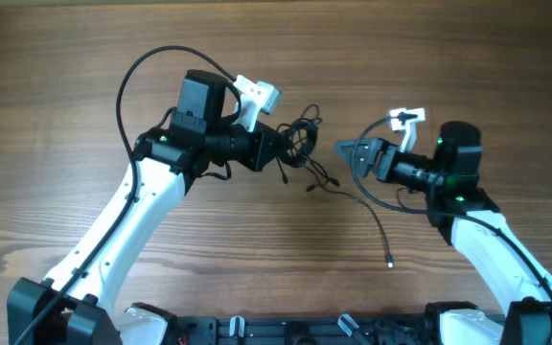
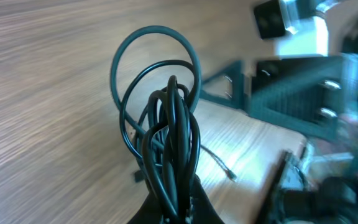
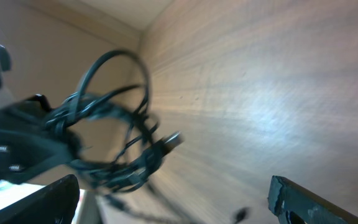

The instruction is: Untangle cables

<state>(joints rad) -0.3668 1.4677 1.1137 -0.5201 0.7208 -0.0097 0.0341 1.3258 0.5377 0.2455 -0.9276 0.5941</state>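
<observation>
Your left pincer (image 1: 286, 149) is clamped on the cable tangle (image 1: 302, 140). In the left wrist view the cable tangle (image 2: 166, 130) rises straight out of the closed fingertips, pinched at its lower end. One wider loop arcs above the rest. The bunch is clear of the table (image 1: 65, 77).

Your right pincer (image 1: 346, 151) is spread apart and holds nothing. It faces the left pincer with its tips pointed at the bunch, near it but not touching. In the right wrist view the fingers (image 3: 306, 202) sit wide at the lower corners. The cable tangle (image 3: 107, 146) is ahead, over toward the left-hand finger. A plug (image 3: 171, 140) pokes out of it toward the gap. That view is blurred, so finer detail is unreadable.

A loose strand (image 1: 381, 235) trails out of the bunch and passes beside your right pincer on the side toward the arm bases. Its tip (image 1: 389, 260) lies flat on the wood, well apart from both pincers.
</observation>
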